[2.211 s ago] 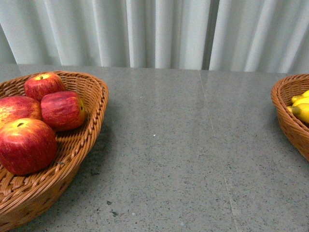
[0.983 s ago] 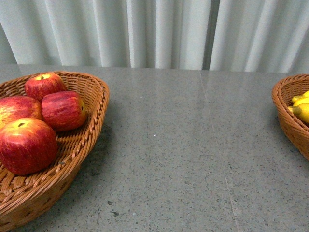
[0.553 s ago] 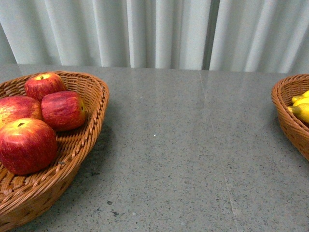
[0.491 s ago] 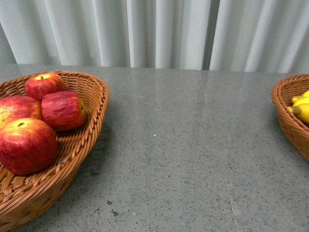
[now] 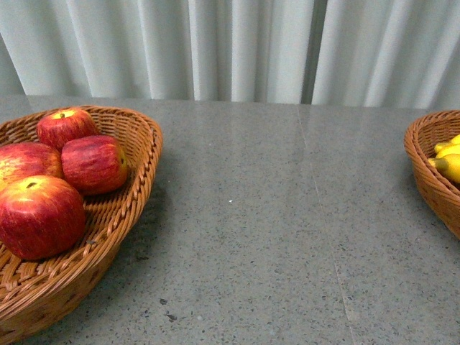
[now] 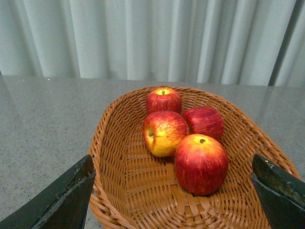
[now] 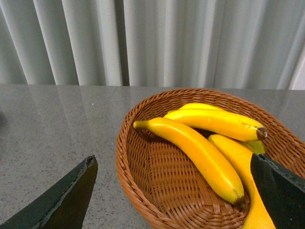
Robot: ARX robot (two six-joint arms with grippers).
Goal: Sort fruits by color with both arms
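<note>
The left gripper [image 6: 174, 191] shows only as two dark fingers [image 6: 62, 200] at the lower corners of its wrist view, spread wide apart and holding nothing; their bases are cut off by the frame edge. Between and just beyond them sits a wicker basket [image 6: 112, 138] with four red apples [image 6: 200, 162] touching one another, one streaked yellow.

The right gripper [image 7: 174, 191] is likewise spread, empty, its fingers [image 7: 66, 200] cropped at the corners. Ahead of it a second basket [image 7: 138, 167] holds yellow bananas [image 7: 195, 148]; how many is unclear, since they overlap and one finger hides part of them.

In the front view neither arm appears, and both baskets are cut by the frame edges on the grey table [image 5: 266, 215].
</note>
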